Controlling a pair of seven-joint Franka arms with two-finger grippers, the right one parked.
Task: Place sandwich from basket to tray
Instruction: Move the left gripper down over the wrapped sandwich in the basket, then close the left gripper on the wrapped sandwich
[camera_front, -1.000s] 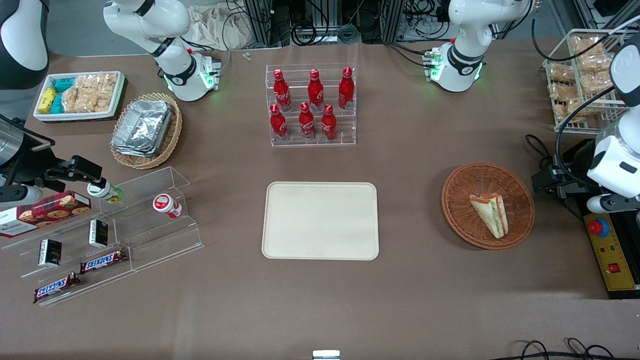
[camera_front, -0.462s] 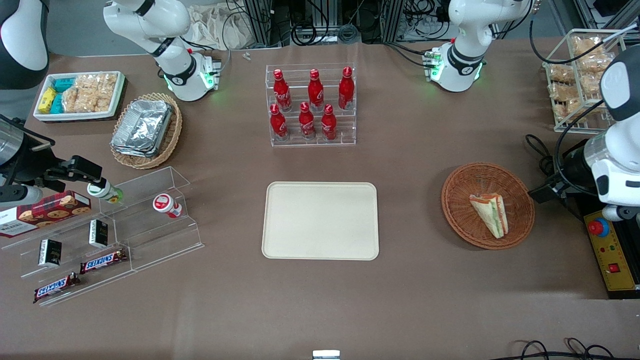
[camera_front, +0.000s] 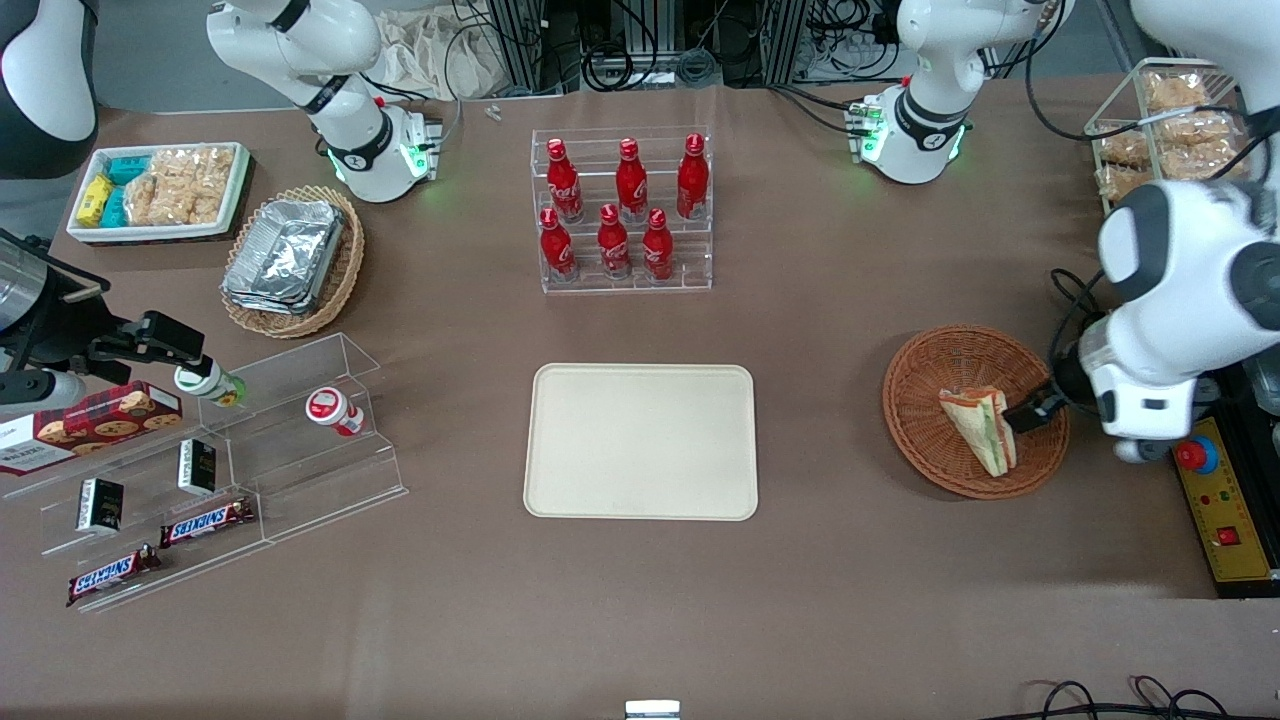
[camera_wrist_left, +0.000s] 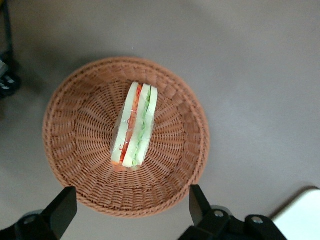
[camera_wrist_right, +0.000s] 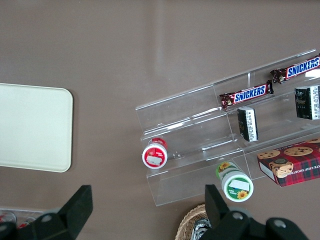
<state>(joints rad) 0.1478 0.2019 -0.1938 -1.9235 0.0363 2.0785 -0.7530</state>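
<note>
While my gripper (camera_wrist_left: 129, 210) hovers wide open above round reddish-brown wicker basket (camera_wrist_left: 65, 145), pale triangular sandwich (camera_wrist_left: 134, 125) lies inside: soft, light, squashable; pinch bread faces gently.

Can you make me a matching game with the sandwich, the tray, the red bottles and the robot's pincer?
Things:
1. sandwich
2. tray
3. red bottles
4. pincer

Matches:
A. open, above the basket
B. standing in a clear rack
C. nothing on it
D. lying in the basket

Pairs: 1-D, 2-C, 3-B, 4-A
</note>
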